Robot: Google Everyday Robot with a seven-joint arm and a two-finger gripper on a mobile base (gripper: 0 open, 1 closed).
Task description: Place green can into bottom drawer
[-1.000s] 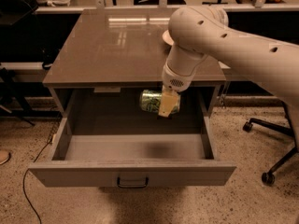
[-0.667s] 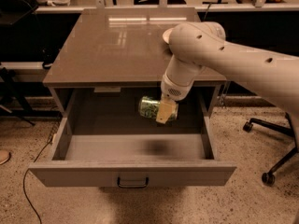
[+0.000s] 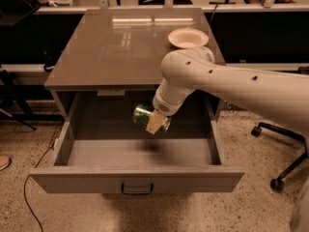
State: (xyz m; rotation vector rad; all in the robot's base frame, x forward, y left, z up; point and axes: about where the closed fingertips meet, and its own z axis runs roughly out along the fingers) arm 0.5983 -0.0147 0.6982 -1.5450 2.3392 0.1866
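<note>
The green can (image 3: pixel 143 115) lies on its side in my gripper (image 3: pixel 154 122), which is opening. One tan finger (image 3: pixel 154 123) shows in front of the can. The can hangs in the air over the middle of the open bottom drawer (image 3: pixel 137 153), above its floor. The drawer is pulled far out, with a flat grey front panel and a small dark pull handle (image 3: pixel 137 189). My white arm (image 3: pixel 231 88) reaches in from the right, over the table's front right corner.
A beige bowl (image 3: pixel 188 37) stands on the grey table top (image 3: pixel 120 47) at the back right. An office chair base (image 3: pixel 280 144) stands to the right of the drawer. A cable runs on the floor at the left.
My arm and gripper have moved left and a little lower with the can, from the drawer's right back part toward its middle. The bowl has come into view behind the arm.
</note>
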